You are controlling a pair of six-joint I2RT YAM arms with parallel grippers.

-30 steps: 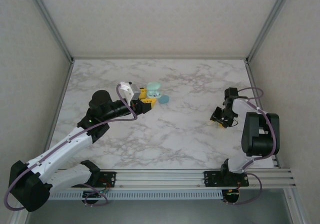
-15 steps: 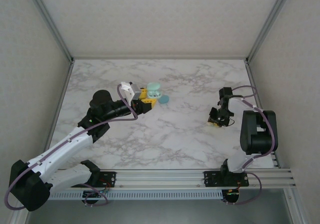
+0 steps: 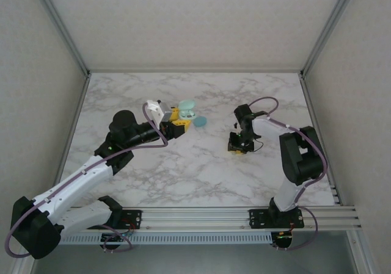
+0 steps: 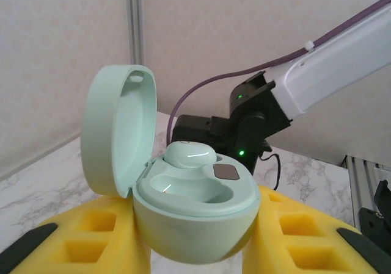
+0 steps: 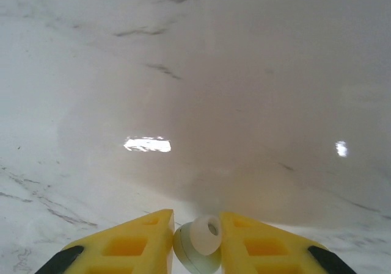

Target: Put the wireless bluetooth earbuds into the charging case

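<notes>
No readable text or markings

The charging case [image 4: 195, 225] is smooth mint plastic with a satin sheen and soft highlights in the wells. The seated earbud [image 4: 188, 154] is the same plastic, glossier. The second earbud [image 5: 192, 259] has a smooth pale-green shell; its white tip looks matt and rubbery. My left fingers [image 4: 91, 237] and right fingers [image 5: 131, 246] are matt yellow plastic with moulded pockets. The bench [image 5: 183, 72] is marble-look, polished, and mirrors lamp glare. The frame rail [image 3: 201, 216] is bare ribbed metal.
</notes>
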